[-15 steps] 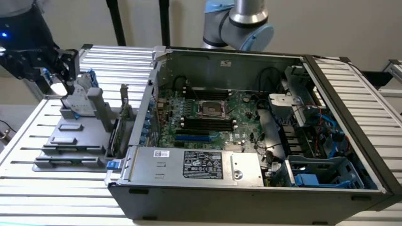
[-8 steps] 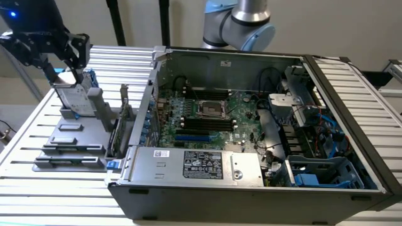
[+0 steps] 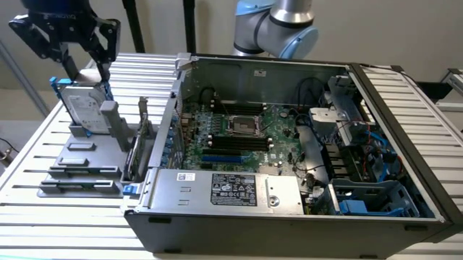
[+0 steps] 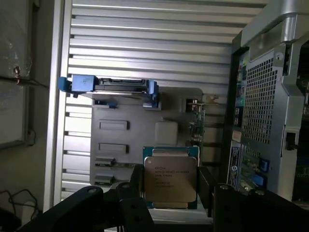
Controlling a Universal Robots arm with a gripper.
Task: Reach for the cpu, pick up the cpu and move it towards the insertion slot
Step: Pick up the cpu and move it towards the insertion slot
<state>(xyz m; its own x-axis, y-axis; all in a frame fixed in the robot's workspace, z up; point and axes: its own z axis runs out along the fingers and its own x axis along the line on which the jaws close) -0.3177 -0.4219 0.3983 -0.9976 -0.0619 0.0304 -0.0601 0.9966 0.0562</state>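
Both edges of the small flat silvery cpu (image 4: 170, 178) sit clamped in the black pincer (image 4: 171, 191). The dark, metal-framed insertion slot (image 3: 244, 124) lies near the exterior view's middle.

One grey and pale-blue joint (image 3: 278, 24) of the arm stands at the top of the exterior view. The gripper (image 3: 87, 71) hangs high at the exterior view's left, pointing downward, its black fingers (image 4: 135, 191) closed against opposite edges of the cpu (image 4: 170, 179).
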